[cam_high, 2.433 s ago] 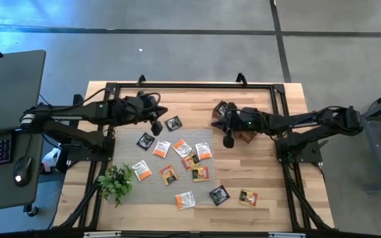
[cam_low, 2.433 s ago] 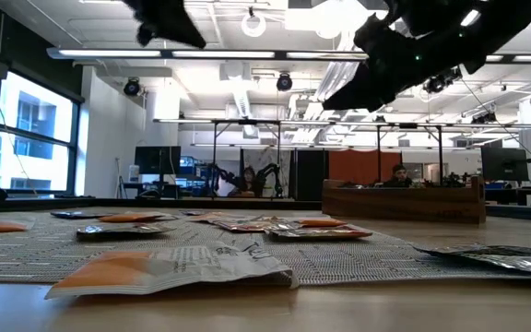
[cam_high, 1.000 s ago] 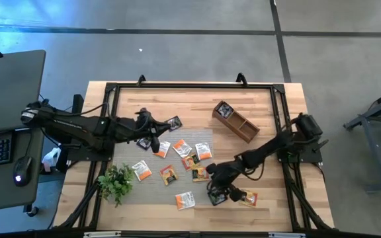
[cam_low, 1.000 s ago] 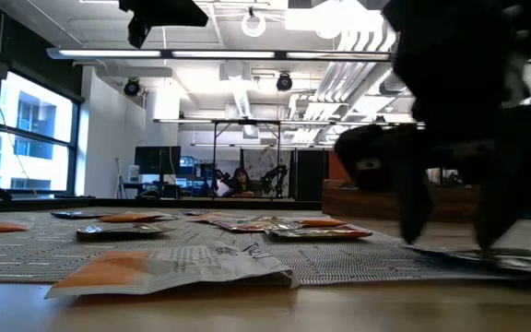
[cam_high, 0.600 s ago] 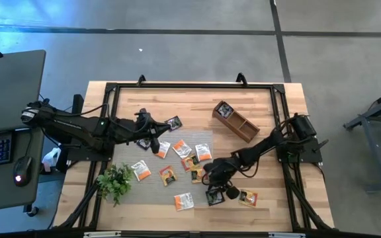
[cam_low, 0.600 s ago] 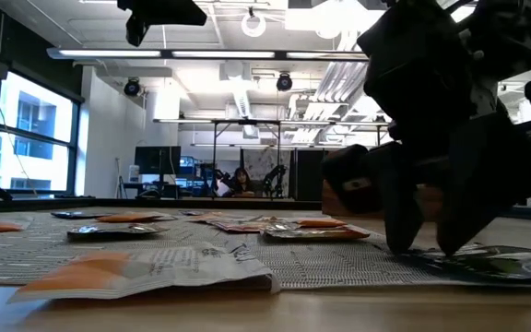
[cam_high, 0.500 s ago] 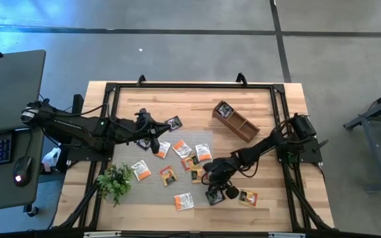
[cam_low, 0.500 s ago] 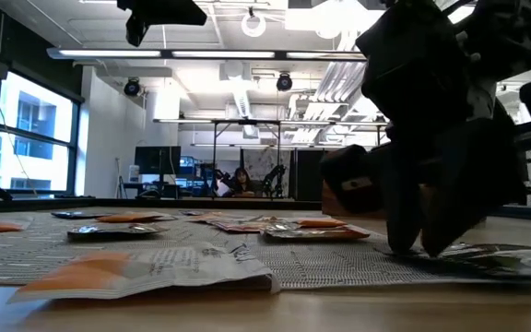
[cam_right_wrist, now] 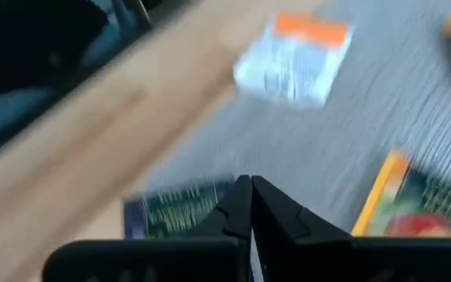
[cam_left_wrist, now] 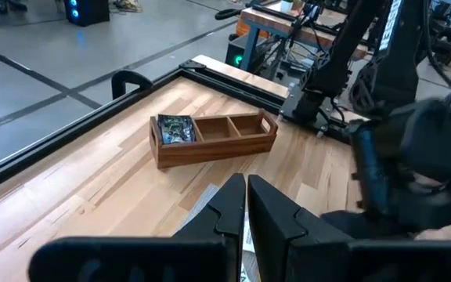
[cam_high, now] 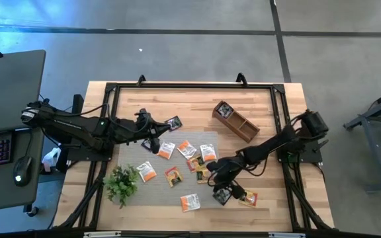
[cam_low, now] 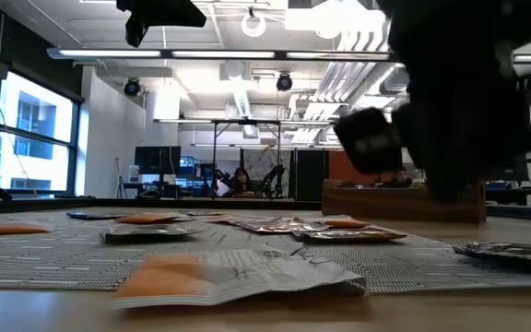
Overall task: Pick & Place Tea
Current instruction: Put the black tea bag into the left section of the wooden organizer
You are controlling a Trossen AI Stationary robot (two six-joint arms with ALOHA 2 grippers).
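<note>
While both arms reach over the wooden counter, the right claw is down low at the lower middle of the overhead frame, its fingers pressed together at the edge of a dark tea sachet that lies on bare wood just beside the grey mat; from its wrist view the tips meet right at that dark, green-printed packet, though I cannot tell whether they truly pinch it; an orange-and-yellow sachet lies just to the right of it. Most of the tea is scattered on the mat: orange-and-white sachets across the centre, one more across the mat's lower edge, and a black one on wood above the mat. At the mat's upper left corner, the left claw hangs with its fingers narrowed to a slit, nothing visible between them; its camera looks toward the wooden box, which carries one sachet in an end compartment. A green plant sits at the mat's lower left.
</note>
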